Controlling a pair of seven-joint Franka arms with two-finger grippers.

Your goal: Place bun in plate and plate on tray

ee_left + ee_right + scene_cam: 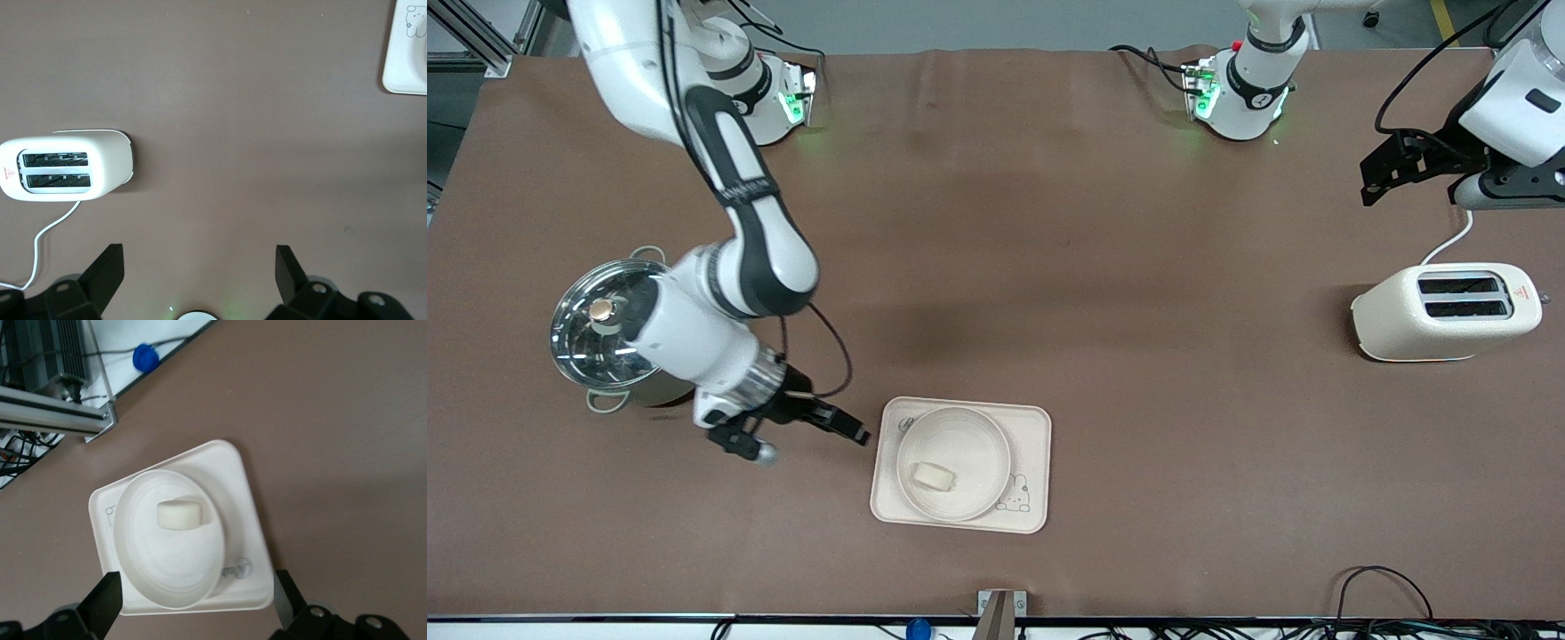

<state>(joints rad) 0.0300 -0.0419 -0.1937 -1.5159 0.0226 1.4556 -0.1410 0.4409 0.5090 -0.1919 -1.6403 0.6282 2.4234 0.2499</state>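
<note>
The bun [934, 477] lies in the round plate [971, 436], and the plate sits on the rectangular tray [1033, 425] near the table's front edge. My right gripper [805, 434] is open and empty, over the table between the pot and the tray, apart from both. In the right wrist view the bun [179, 515], the plate [137, 540] and the tray [243, 500] lie ahead of the open gripper [198, 600]. My left gripper [1383, 173] waits open and empty, raised over the table at the left arm's end. It also shows in the left wrist view [200, 267].
A steel pot with a glass lid [605, 329] stands at the right arm's end, beside the right arm's wrist. A cream toaster [1445, 311] with a white cord stands at the left arm's end and shows in the left wrist view [67, 167]. The tray's corner [405, 67] shows there too.
</note>
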